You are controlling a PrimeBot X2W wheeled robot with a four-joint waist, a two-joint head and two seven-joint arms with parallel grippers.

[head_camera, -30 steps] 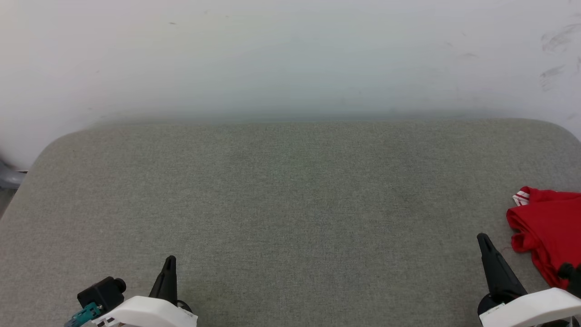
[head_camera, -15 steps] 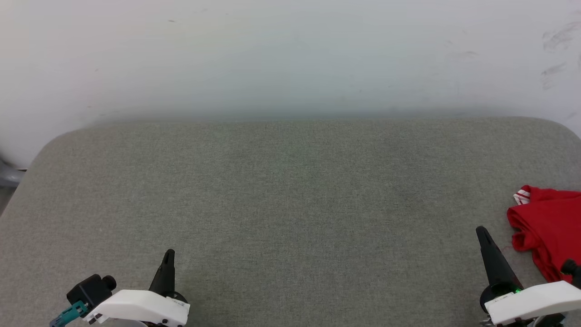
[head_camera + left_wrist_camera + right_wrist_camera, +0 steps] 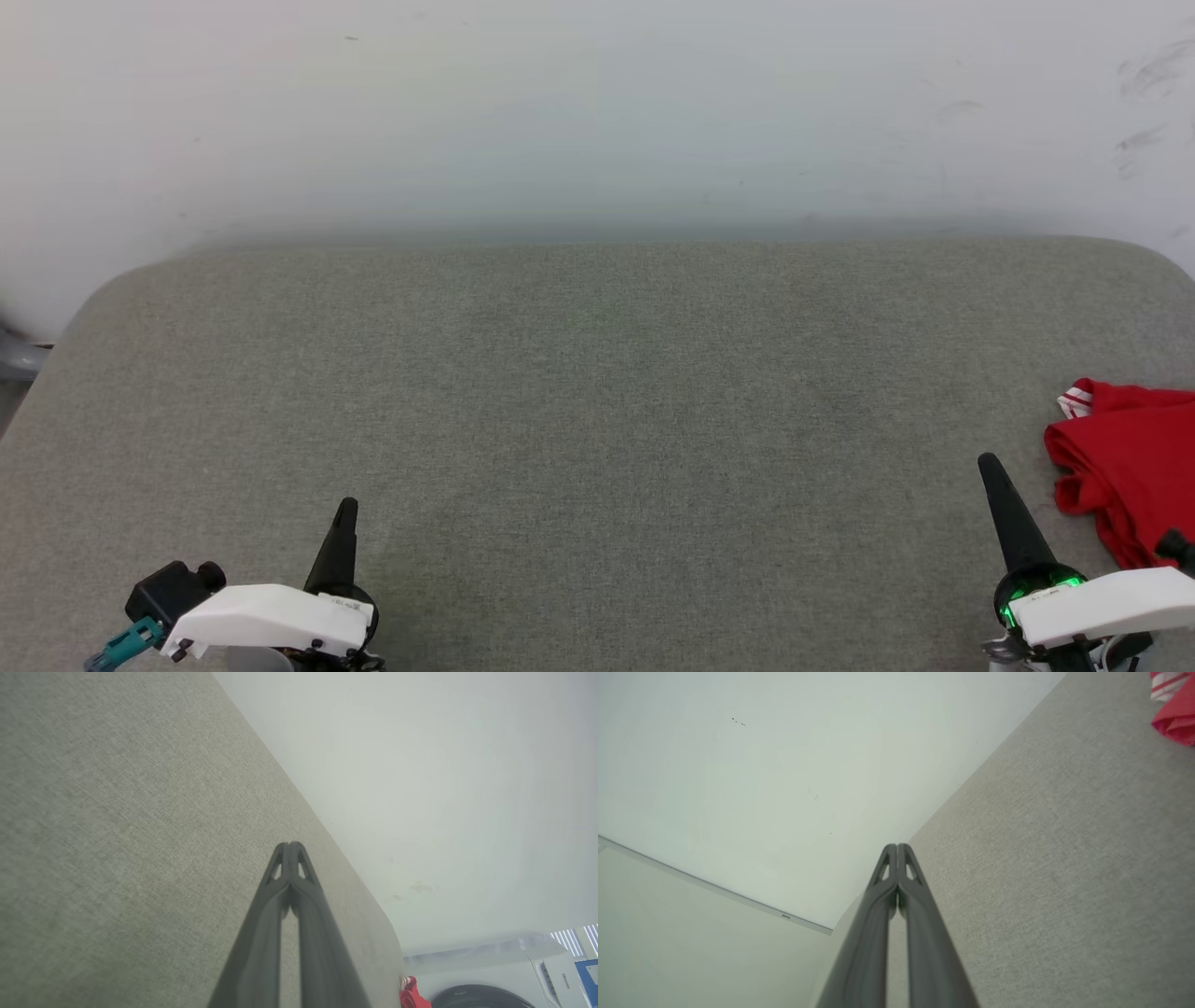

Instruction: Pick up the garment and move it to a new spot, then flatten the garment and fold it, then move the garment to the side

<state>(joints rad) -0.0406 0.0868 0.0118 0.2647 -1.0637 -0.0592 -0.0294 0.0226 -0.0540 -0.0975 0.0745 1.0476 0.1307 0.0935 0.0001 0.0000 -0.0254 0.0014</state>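
Red garment (image 3: 1134,476) lies just right of right hand (image 3: 986,464); left hand (image 3: 346,507) well apart; both pinched closed.

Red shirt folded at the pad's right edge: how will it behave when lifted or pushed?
Probably floppy: the folded red fabric garment lies in soft folds, so it should sag and unfurl. Pushed, it may bunch up on the textured grey pad.

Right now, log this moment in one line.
left hand: shut, empty | right hand: shut, empty | garment: folded, right side of grey surface, not held | stage: done, garment set aside
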